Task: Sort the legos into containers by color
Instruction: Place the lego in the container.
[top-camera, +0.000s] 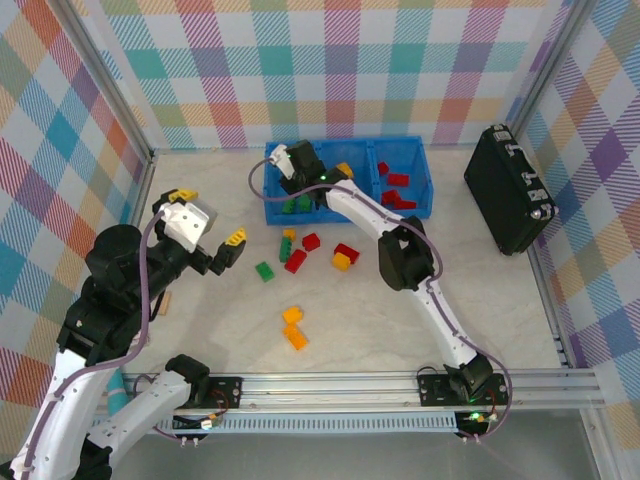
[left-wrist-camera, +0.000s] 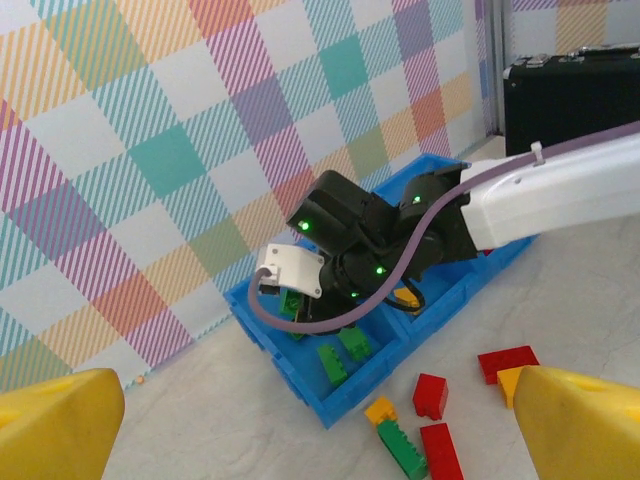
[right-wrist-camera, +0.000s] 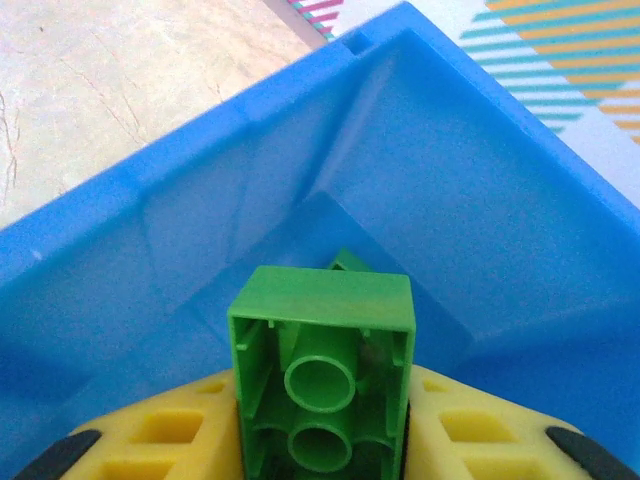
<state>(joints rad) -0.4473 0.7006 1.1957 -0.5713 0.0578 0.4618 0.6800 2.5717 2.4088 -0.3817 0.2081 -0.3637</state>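
The blue tray (top-camera: 412, 213) stands at the back centre of the table. My right gripper (top-camera: 289, 172) reaches into its left compartment and is shut on a green lego (right-wrist-camera: 322, 370), seen from its hollow underside between the yellow fingers (right-wrist-camera: 480, 435). Other green legos (top-camera: 297, 205) lie in that compartment, a yellow one (top-camera: 344, 169) in the middle, red ones (top-camera: 398, 181) on the right. Loose red (top-camera: 296, 261), green (top-camera: 265, 271) and orange (top-camera: 293, 316) legos lie on the table in front. My left gripper (top-camera: 210, 216) hangs open and empty above the table's left side.
A black hard case (top-camera: 508, 190) stands at the right wall. Checked walls close the back and both sides. The right arm (top-camera: 405, 255) stretches across the table past the loose bricks. In the left wrist view, red (left-wrist-camera: 430, 395) and green (left-wrist-camera: 402, 447) bricks lie before the tray (left-wrist-camera: 300, 385).
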